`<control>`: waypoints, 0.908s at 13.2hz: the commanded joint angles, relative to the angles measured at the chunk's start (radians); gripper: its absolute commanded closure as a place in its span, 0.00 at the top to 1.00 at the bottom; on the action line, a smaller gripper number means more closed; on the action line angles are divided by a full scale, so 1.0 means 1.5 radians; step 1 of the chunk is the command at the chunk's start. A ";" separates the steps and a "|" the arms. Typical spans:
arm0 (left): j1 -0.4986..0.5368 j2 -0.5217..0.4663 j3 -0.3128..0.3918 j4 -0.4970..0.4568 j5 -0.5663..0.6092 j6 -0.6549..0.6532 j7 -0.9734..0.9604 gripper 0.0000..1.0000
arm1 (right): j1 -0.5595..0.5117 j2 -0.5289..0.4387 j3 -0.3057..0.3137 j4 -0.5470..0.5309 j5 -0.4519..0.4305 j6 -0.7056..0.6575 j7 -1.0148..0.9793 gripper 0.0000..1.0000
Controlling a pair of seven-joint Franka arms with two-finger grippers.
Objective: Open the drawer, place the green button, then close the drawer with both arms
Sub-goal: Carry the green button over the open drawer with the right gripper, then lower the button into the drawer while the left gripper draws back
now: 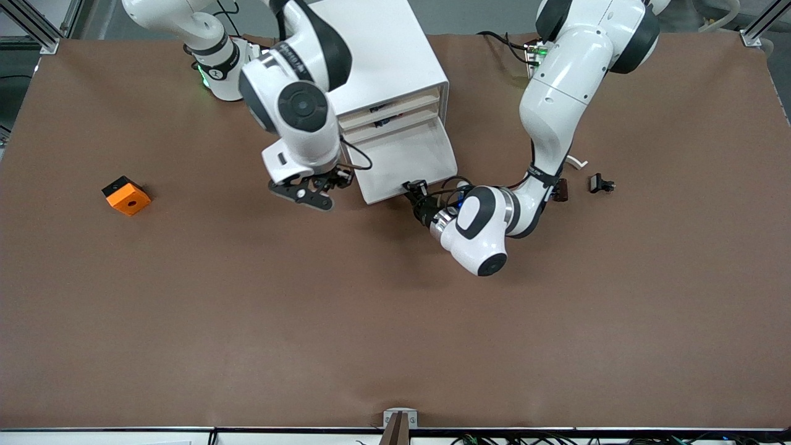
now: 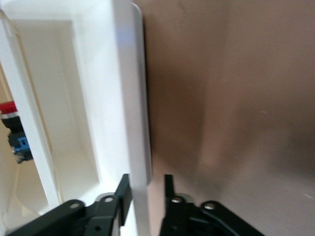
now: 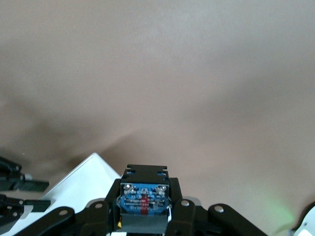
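While our left gripper [image 2: 147,196] opens around the front panel of the open bottom drawer [image 1: 408,162], our right gripper [image 3: 145,216] holds the button [image 3: 144,196] above the counter [image 1: 395,321], just beside the drawer's corner. An orange block [image 1: 126,195] sits at the button's nine o'clock.

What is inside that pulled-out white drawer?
The open drawer shows only its bare white floor and walls. The left claw opens around its front panel. The right claw holds the button beside the drawer, not yet in. The right arm hides one corner.
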 commanded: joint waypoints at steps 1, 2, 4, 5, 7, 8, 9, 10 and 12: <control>0.005 -0.001 0.003 0.007 -0.008 0.005 0.007 1.00 | 0.030 0.003 -0.007 -0.005 0.009 0.011 0.092 0.22; 0.015 -0.003 0.002 0.009 -0.008 0.003 0.007 1.00 | 0.038 0.007 -0.006 -0.007 0.011 0.021 0.128 0.22; 0.019 -0.003 0.004 0.035 -0.004 0.002 0.007 1.00 | 0.057 0.016 -0.007 -0.009 0.035 0.049 0.214 0.22; 0.026 -0.003 0.005 0.044 0.000 0.002 0.008 1.00 | 0.062 0.019 -0.007 -0.011 0.047 0.067 0.250 0.22; 0.046 -0.003 0.011 0.056 0.000 0.002 0.026 1.00 | 0.072 0.034 -0.007 -0.019 0.088 0.116 0.321 0.22; 0.055 -0.003 0.013 0.057 0.000 0.002 0.039 1.00 | 0.077 0.035 -0.007 -0.030 0.090 0.140 0.354 0.22; 0.059 -0.003 0.022 0.061 0.000 0.002 0.048 1.00 | 0.085 0.038 -0.007 -0.037 0.090 0.158 0.380 0.22; 0.059 -0.004 0.033 0.061 0.001 0.002 0.060 1.00 | 0.089 0.051 -0.007 -0.038 0.090 0.164 0.401 0.22; 0.059 -0.008 0.047 0.061 0.002 0.003 0.094 1.00 | 0.092 0.064 -0.006 -0.039 0.092 0.173 0.426 0.21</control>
